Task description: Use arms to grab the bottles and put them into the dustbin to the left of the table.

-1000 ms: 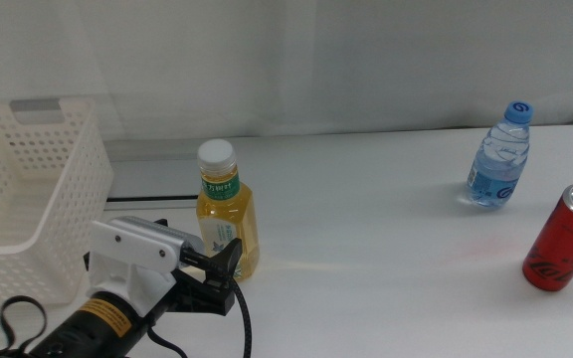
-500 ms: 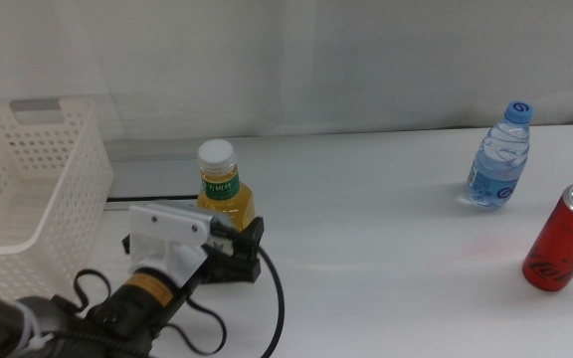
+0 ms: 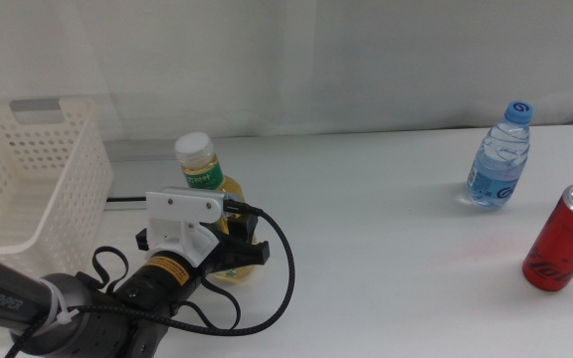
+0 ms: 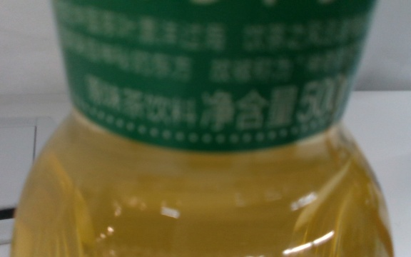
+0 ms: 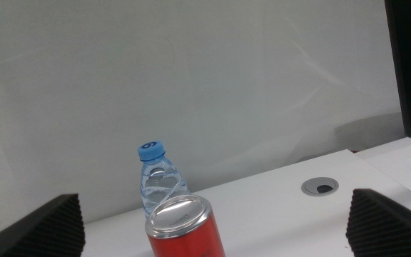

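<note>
The tea bottle (image 3: 207,184), yellow with a white cap and green label, leans to the left on the table (image 3: 386,219). My left gripper (image 3: 217,254) is low around its body, a dark jaw on each side, shut on it. Its yellow body and green label (image 4: 212,78) fill the left wrist view. The water bottle (image 3: 500,159) with blue cap stands upright at the far right and also shows as the water bottle (image 5: 155,182) in the right wrist view. My right gripper (image 5: 212,200) waits open, well short of it. The dustbin (image 3: 28,199) stands left of the tea bottle.
A red drink can (image 3: 565,239) stands upright just in front of the water bottle, near the right edge. The same can (image 5: 184,228) is the closest thing to the right gripper. A round cable hole (image 5: 323,187) sits in the tabletop beyond.
My left gripper has pushed forward around the tea bottle. The bottle, upright before, now leans left toward the dustbin. The water bottle and can have not moved.
</note>
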